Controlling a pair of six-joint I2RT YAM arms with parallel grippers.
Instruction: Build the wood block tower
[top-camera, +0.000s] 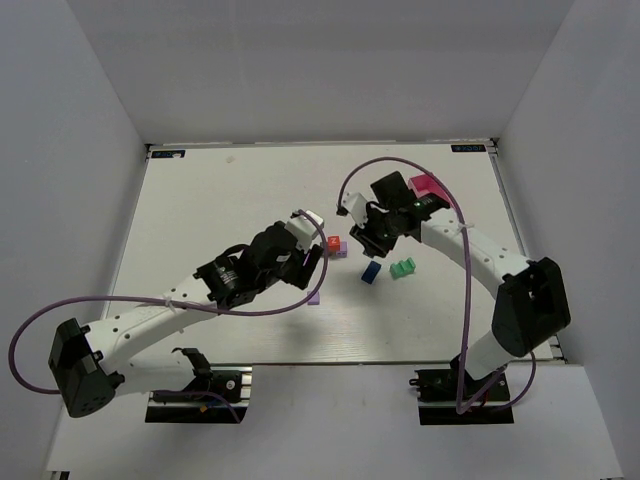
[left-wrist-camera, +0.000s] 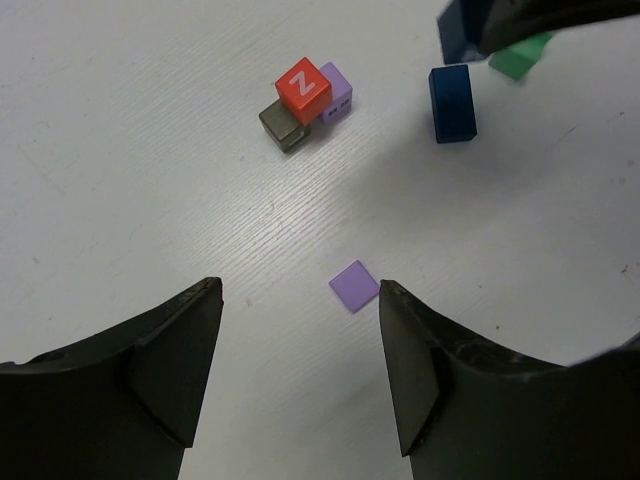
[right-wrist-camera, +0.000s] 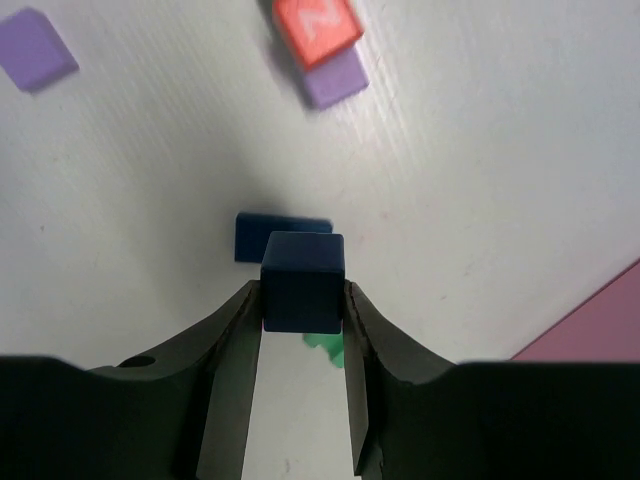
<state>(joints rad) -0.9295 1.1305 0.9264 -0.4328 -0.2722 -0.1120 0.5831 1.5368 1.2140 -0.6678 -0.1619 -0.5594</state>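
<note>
The right end effector (right-wrist-camera: 303, 300), clamped on a dark blue block (right-wrist-camera: 303, 278) held well above the counter (top-camera: 220, 200), has the tower (top-camera: 333, 246) close on its left, nearer than the left end effector (left-wrist-camera: 300, 300), jaws apart and empty, above a lilac tile (left-wrist-camera: 354, 286).

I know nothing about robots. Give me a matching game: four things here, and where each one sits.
1 red Z block
2 flat lilac tile
3 dark blue cube
4 pink tray

a clamped in the right jaws
b at the table's far right
c atop the grey block and lilac block
d lying alone near the left jaws

Pairs: 1-c, 2-d, 3-a, 4-b
</note>
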